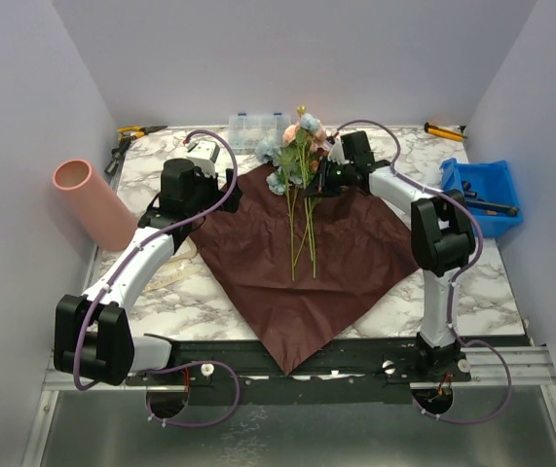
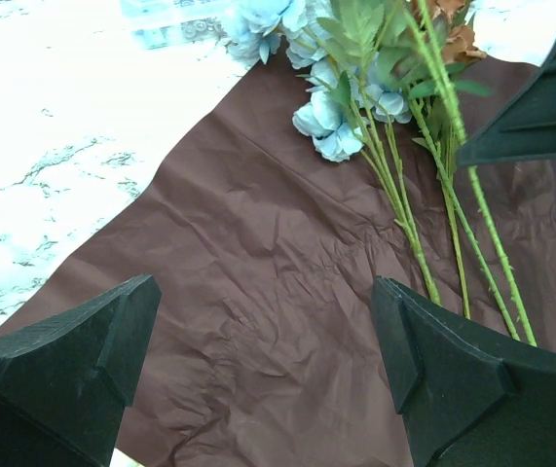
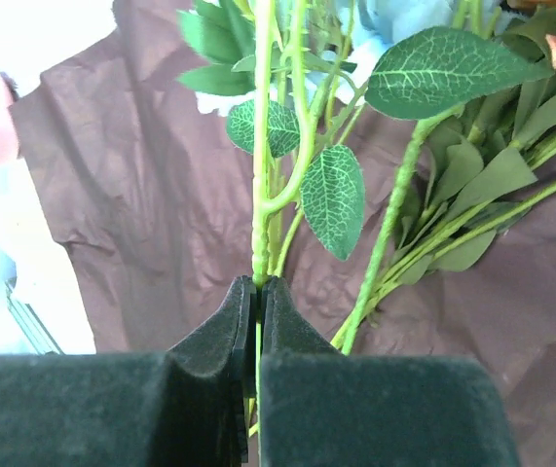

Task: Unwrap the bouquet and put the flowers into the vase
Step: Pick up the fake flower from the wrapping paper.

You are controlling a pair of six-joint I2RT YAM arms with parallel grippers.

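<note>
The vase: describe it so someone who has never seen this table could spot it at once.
Start at the marble table and go to its left edge. The vase is the plain salmon-pink tube there, the only tall, open-mouthed cylinder in view.

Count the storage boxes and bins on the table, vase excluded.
2. A clear plastic compartment box at the back, just behind the flowers; a blue bin at the far right. The arms may hide others.

A: What occupies the centre of the frame?
B: The sheet, spread on the table; the flowers lie on its upper half, blooms toward the top.
A: And the margins?
B: The vase at left edge, the bin at right, the box at upper centre.
</note>
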